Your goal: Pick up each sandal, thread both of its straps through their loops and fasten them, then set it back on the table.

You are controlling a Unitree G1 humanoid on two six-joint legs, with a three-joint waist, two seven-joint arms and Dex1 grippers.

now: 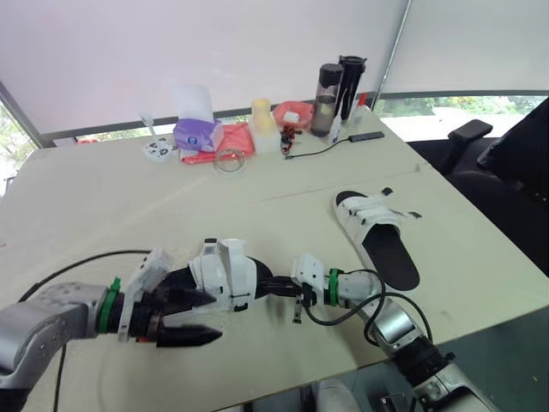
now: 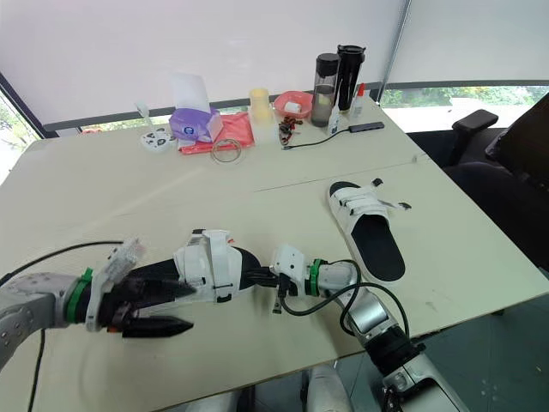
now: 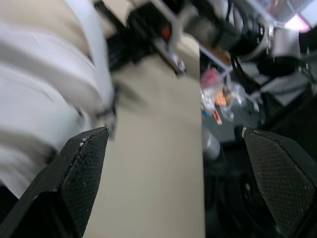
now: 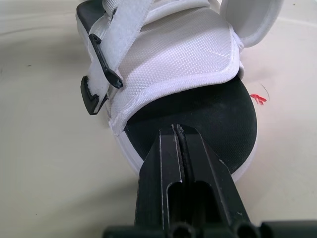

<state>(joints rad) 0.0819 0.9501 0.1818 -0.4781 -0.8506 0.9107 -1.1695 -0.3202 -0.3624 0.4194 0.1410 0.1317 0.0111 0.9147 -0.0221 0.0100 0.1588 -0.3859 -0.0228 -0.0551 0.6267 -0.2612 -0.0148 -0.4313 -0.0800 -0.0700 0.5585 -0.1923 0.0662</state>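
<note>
My right gripper (image 4: pixel 174 131), fingers pressed together, pins the sandal (image 1: pixel 225 273) by its sole (image 4: pixel 218 114). My left gripper (image 1: pixel 213 318) gapes wide, ready for 1 strap (image 4: pixel 131 22).

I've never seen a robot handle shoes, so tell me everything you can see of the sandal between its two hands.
The sandal is white with a black footbed, its woven-looking upper crossed by white straps with black loops; one strap flap stands loose. It lies on the table near the edge. The right gripper, fingers shut, touches its footbed; the left gripper, fingers open, sits at its other end.
</note>
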